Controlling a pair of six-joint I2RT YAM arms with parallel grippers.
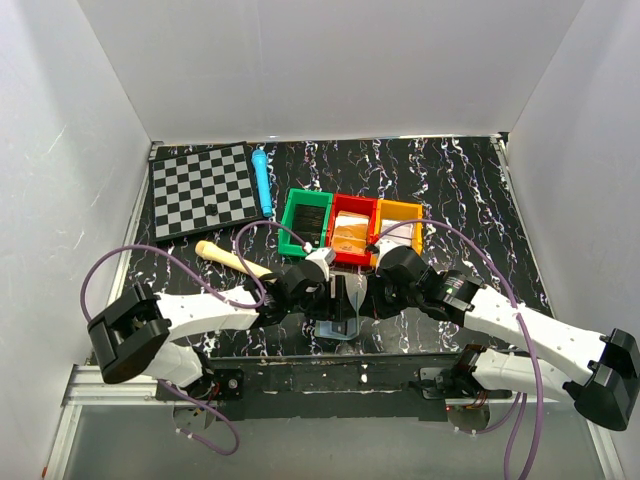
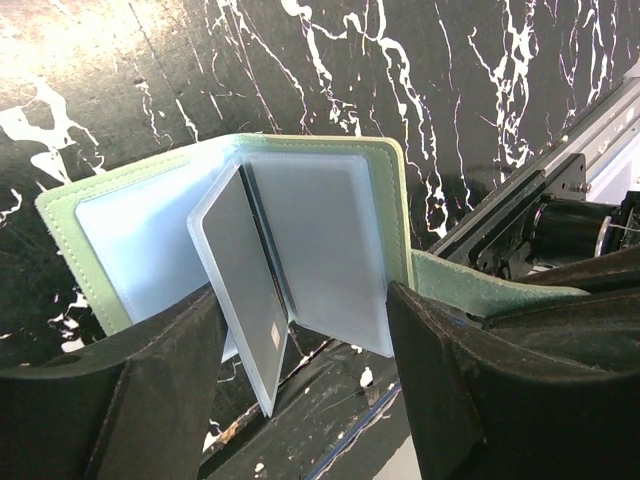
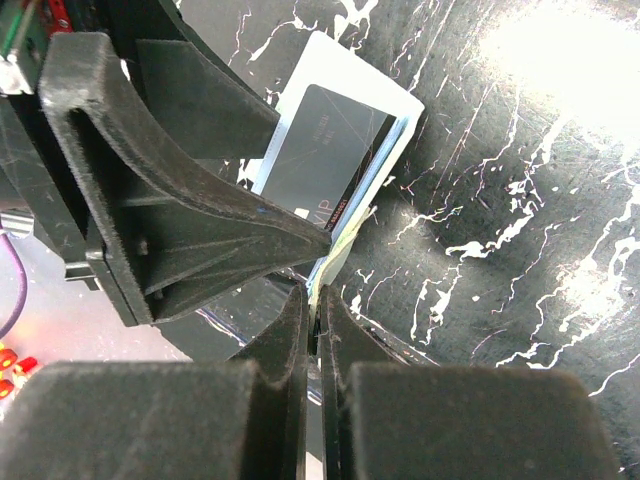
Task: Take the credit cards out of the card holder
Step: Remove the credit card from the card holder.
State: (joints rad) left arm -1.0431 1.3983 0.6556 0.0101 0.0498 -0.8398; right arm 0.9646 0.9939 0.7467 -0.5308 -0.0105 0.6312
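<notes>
Grey-green outside and pale blue within, the card holder (image 2: 140, 230) is being held up, open, over the near edge of the worktop (image 1: 470, 190), at about six o'clock from the red bin (image 1: 356, 257) in the top view. Your right gripper (image 3: 314, 305) is sitting at three o'clock of it, and its jaws are closed tight on the holder's green edge, holding it up. Your left gripper (image 2: 300, 300), at nine o'clock, is hanging with its jaws wide apart, one on either side of a clear sleeve (image 2: 258, 375). That sleeve is standing up from the spine with a grey credit card (image 2: 240, 260) inside it, and neither pad seems to be touching it. By my reading you are working on the first extraction, with no card out yet. The next move is calling for the left jaws to close on the card itself, not just the sleeve. Then they should draw it out along the pocket while the right grip is bracing the holder against the pull.
</notes>
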